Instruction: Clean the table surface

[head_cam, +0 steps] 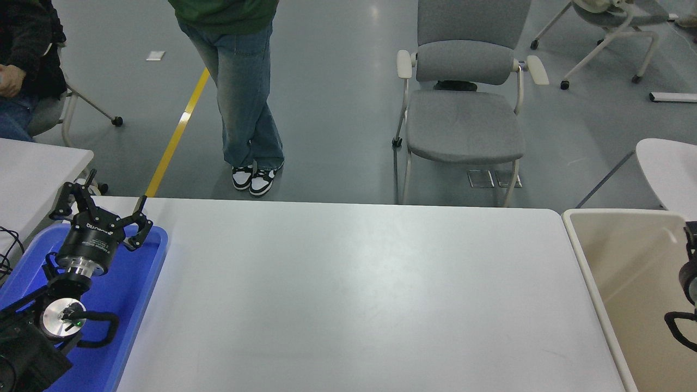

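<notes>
1. Head view looks down on the table surface (348, 294), a broad white top with rounded far corners that fills the middle and lower part of the picture; grey floor lies beyond it, crossed by a yellow line (177, 136).
2. Across the far edge stand a grey chair (463, 117) and a person in jeans and black-and-white shoes (248, 103); another person sits at the top left (22, 71).
3. The white top looks smooth and plain, with faint scuffs and soft reflections.
4. At its left edge sits a blue tray (147, 272); at its right a beige bin (626, 272).
5. The left gripper (101, 204) hangs over the tray, fingers spread apart; white lettering on its body is too small to read.
6. Only a sliver of the right arm (687, 305) shows at the right edge; I cannot tell its claw's state.
</notes>
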